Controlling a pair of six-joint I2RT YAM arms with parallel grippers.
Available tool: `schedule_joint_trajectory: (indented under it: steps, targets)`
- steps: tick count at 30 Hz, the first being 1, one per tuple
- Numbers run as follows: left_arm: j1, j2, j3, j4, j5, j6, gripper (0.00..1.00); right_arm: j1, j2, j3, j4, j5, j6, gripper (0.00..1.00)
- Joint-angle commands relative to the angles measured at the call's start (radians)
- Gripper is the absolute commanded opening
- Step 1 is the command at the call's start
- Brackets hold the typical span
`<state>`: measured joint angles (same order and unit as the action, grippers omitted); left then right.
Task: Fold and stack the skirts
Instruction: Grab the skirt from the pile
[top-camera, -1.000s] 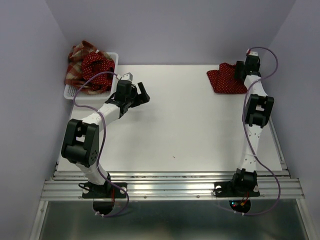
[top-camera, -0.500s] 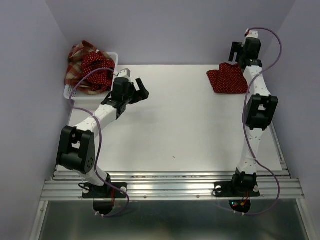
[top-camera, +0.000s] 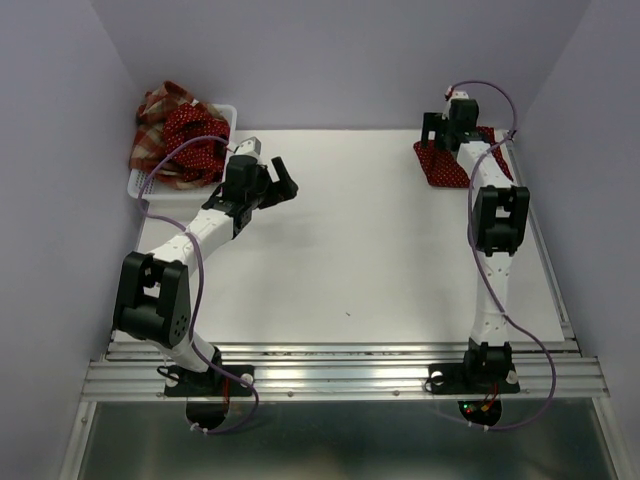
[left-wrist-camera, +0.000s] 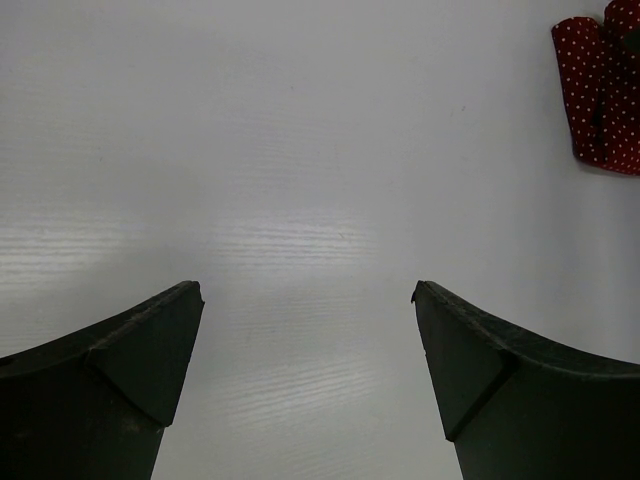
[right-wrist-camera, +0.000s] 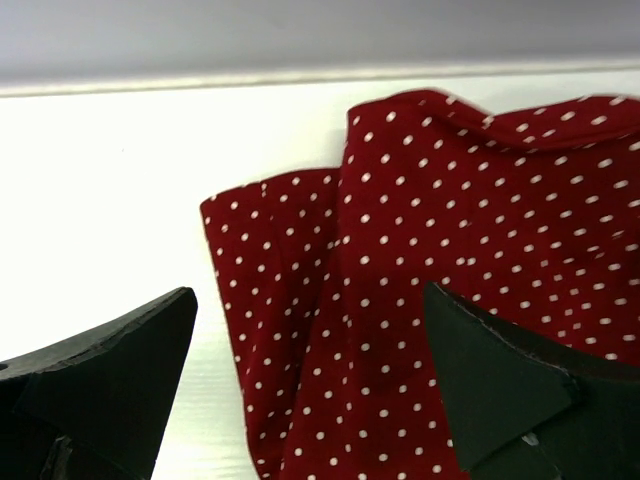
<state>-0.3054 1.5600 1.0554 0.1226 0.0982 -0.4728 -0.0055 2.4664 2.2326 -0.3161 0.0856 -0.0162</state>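
the arms' bases sit at the near edge of the table (top-camera: 350, 260), left and right. the near and middle table is bare white.

further in, the left gripper (top-camera: 281, 178) hangs over the left part of the table, just right of the basket (top-camera: 140, 182). its jaws stand wide apart with nothing between them. its wrist view shows only bare table between the two dark fingers (left-wrist-camera: 130, 370), with the folded skirt (left-wrist-camera: 603, 95) small in the top right corner, well apart.

at the far left corner the basket holds two skirts in a loose heap: the plaid skirt (top-camera: 155, 112) at the back and left, spilling over the rim, and the dotted skirt (top-camera: 195, 135) bunched on top of it. only the top view shows these; neither wrist camera takes them in.

at the far right corner the folded skirt lies flat on the table, near the back wall. the right gripper (top-camera: 436, 130) hangs above its far left part, jaws wide apart and gripping nothing. the top view hides part of the cloth behind the arm. the right wrist view shows it close: dark red with white dots, layered, one folded edge showing at the left, cloth running under the right finger (right-wrist-camera: 520, 390), the left finger over bare table. whether a finger touches the cloth cannot be told.
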Motion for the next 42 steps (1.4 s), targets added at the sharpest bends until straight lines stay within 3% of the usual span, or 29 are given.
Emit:
schedule_joint_trajectory:
  steps: [1, 9, 24, 30, 34, 38, 42]
  targets:
    - [0.008, -0.009, -0.003, 0.014, 0.011, 0.017, 0.99, -0.010, 0.014, -0.013, 0.011, -0.115, 0.108, 1.00]
    - [0.009, -0.006, -0.008, 0.012, 0.005, 0.019, 0.99, -0.010, 0.065, -0.013, 0.012, -0.213, 0.179, 1.00]
    - [0.011, -0.024, -0.005, -0.006, 0.011, 0.017, 0.99, -0.010, 0.123, -0.002, 0.026, -0.242, 0.265, 1.00]
    - [0.012, -0.092, 0.051, -0.052, -0.026, 0.025, 0.99, -0.010, -0.081, 0.002, 0.018, -0.109, 0.233, 1.00]
    - [0.014, -0.133, 0.112, -0.121, -0.154, 0.033, 0.99, -0.010, -0.265, -0.060, 0.018, -0.050, 0.196, 1.00]
    - [0.029, -0.167, 0.173, -0.184, -0.237, 0.045, 0.99, -0.010, -0.453, -0.213, 0.017, -0.037, 0.165, 1.00]
    - [0.097, -0.152, 0.247, -0.292, -0.291, 0.031, 0.99, -0.010, -0.674, -0.495, 0.018, -0.011, 0.205, 1.00]
